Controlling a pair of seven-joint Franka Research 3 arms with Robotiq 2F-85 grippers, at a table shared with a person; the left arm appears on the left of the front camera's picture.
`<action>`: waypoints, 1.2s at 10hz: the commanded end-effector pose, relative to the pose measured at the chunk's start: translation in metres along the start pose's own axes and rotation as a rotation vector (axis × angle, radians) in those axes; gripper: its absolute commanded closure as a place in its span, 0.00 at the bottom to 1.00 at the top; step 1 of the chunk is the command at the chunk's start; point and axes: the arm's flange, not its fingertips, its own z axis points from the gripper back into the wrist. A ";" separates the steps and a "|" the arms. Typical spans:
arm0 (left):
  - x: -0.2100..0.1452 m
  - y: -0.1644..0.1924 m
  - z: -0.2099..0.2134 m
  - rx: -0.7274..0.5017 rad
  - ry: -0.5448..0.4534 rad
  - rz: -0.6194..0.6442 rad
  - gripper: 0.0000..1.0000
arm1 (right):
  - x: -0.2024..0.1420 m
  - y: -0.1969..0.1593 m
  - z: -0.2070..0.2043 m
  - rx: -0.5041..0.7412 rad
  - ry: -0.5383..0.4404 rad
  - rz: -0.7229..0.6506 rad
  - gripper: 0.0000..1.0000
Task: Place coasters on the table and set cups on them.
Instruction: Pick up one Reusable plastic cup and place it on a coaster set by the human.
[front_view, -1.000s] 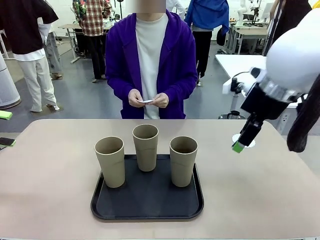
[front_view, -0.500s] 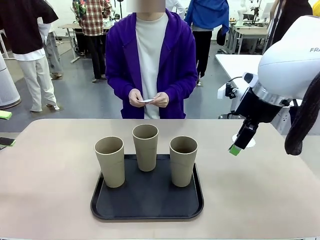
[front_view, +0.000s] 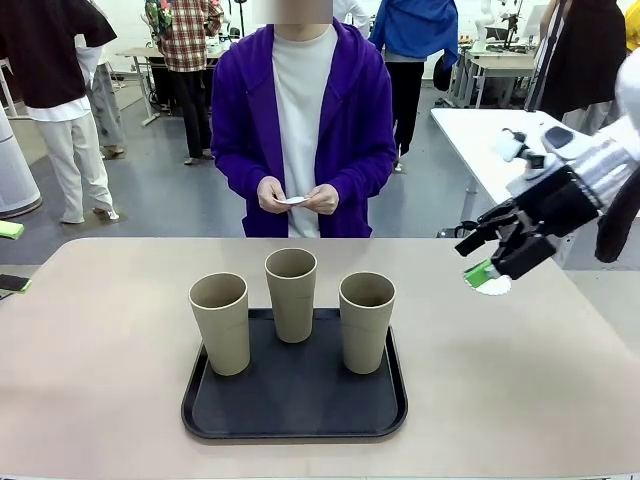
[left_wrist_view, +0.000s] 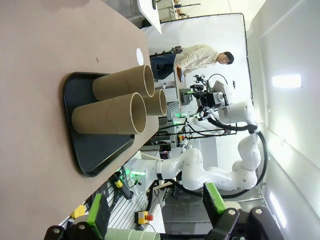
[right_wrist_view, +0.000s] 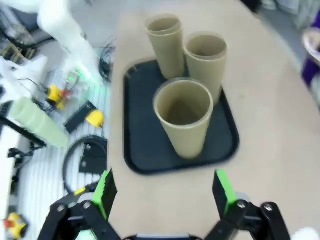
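Note:
Three tan cups (front_view: 291, 292) stand upright on a black tray (front_view: 295, 410) in the middle of the beige table (front_view: 100, 340). One white coaster (front_view: 494, 287) lies on the table at the far right. Well above the table hovers my right gripper (front_view: 479, 257), open and empty, its fingers turned toward the cups. In the right wrist view the right gripper (right_wrist_view: 165, 192) faces the nearest cup (right_wrist_view: 182, 117) from a distance. Across the table, a person holds more coasters (front_view: 293, 201) in both hands. My left gripper (left_wrist_view: 155, 207) is open and empty, far from the cups (left_wrist_view: 112, 117); the coaster (left_wrist_view: 140, 53) shows beyond them.
The tray (right_wrist_view: 135, 145) takes up the table's centre, with bare tabletop to its left, right and front. The person in a purple jacket (front_view: 240, 120) stands at the far edge. A white side table (front_view: 470, 130) stands behind the right arm.
My right arm has turned its wrist, so the gripper now points left toward the tray instead of down. The coaster lies uncovered beneath it. Cups and person are unmoved.

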 end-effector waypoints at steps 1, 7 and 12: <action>0.000 0.000 0.001 -0.013 -0.002 -0.015 0.00 | -0.042 -0.022 0.001 0.244 -0.258 0.021 0.00; 0.000 0.000 0.001 -0.013 -0.002 -0.015 0.00 | -0.110 -0.039 -0.054 0.065 -0.316 0.134 0.00; 0.000 0.000 0.001 -0.013 -0.002 -0.015 0.00 | -0.129 -0.055 -0.097 -0.009 -0.327 0.095 0.00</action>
